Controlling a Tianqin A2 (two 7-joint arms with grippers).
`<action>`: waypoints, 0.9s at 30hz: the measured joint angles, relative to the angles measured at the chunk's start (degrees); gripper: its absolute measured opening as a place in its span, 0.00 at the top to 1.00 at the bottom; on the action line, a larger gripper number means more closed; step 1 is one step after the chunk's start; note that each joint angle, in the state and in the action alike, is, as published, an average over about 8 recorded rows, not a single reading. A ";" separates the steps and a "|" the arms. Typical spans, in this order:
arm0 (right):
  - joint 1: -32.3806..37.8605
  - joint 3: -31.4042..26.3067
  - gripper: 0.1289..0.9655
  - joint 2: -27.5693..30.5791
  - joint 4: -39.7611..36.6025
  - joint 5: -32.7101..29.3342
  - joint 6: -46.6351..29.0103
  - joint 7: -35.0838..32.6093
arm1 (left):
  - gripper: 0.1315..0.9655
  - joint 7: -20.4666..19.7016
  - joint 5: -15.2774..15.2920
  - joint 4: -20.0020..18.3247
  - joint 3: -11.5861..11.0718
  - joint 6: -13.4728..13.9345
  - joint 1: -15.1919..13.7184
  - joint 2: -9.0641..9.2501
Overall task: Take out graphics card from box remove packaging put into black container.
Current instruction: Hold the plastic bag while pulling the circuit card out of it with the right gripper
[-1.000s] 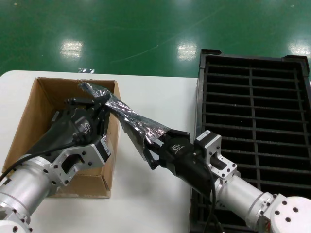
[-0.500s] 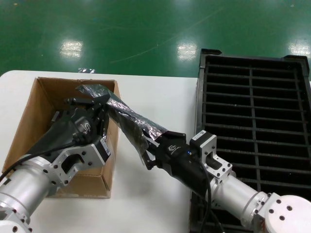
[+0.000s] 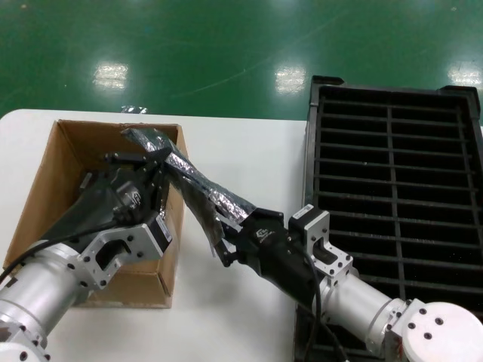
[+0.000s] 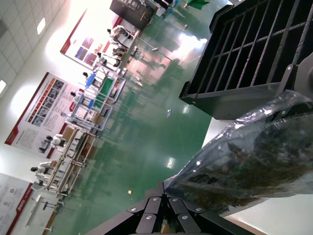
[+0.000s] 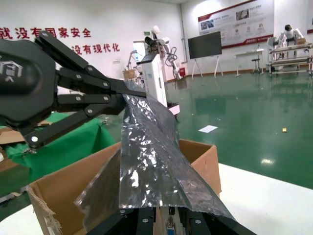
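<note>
You have the left gripper (image 3: 155, 162) clamped on one end and the right gripper (image 3: 226, 245) part open at the opposite end of the packaging (image 3: 198, 192), stretched above the box (image 3: 45, 188) edge.

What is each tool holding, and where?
Only one holds the bag: left tool pinches its end over the box, right tool is part open at the opposite end.

Crinkled shiny packaging (image 3: 198, 190) stretched diagonally mid-frame, above box's right wall. Brown open box (image 3: 53, 181) at left on white surface. Black container (image 3: 392, 181), slotted, at right edge.
</note>
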 joint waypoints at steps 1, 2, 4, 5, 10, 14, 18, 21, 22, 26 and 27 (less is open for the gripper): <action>0.18 0.01 0.90 -0.19 -0.47 0.11 -0.05 -0.13 | 0.99 0.00 0.00 0.00 0.00 0.00 0.00 0.00; 0.34 0.02 0.90 -0.36 -0.88 0.21 -0.10 -0.22 | 0.99 0.00 0.00 0.00 0.00 0.00 0.00 0.00; 0.58 0.01 0.89 -0.68 -1.59 0.37 -0.15 -0.38 | 0.99 0.00 0.00 0.00 0.00 0.00 0.00 0.00; 0.65 0.00 0.88 -0.82 -1.87 0.43 -0.15 -0.45 | 0.99 0.00 0.00 0.00 0.00 0.00 0.00 0.00; 0.95 0.29 0.86 -1.48 -3.08 0.81 0.19 -0.98 | 0.99 0.00 0.00 0.00 0.00 0.00 0.00 0.00; 1.42 0.86 0.83 -1.99 -4.01 1.29 0.57 -1.64 | 0.99 0.00 0.00 0.00 0.00 0.00 0.00 0.00; 1.87 1.33 0.83 -2.31 -4.56 1.72 0.81 -2.20 | 0.99 0.00 0.00 0.00 0.00 0.00 0.00 0.00; 1.96 1.49 0.85 -2.35 -4.55 1.86 0.95 -2.39 | 0.99 0.00 0.00 0.00 0.00 0.00 0.00 0.00; 1.94 1.50 0.86 -2.32 -4.45 1.86 1.00 -2.39 | 0.99 0.00 0.00 0.00 0.00 0.00 0.00 0.00; 1.51 1.29 0.90 -1.84 -3.36 1.49 1.26 -1.78 | 0.99 0.00 0.00 0.00 0.00 0.00 0.00 0.00; 1.31 1.17 0.90 -1.59 -2.85 1.25 1.35 -1.40 | 0.99 0.00 0.00 0.00 0.00 0.00 0.00 0.00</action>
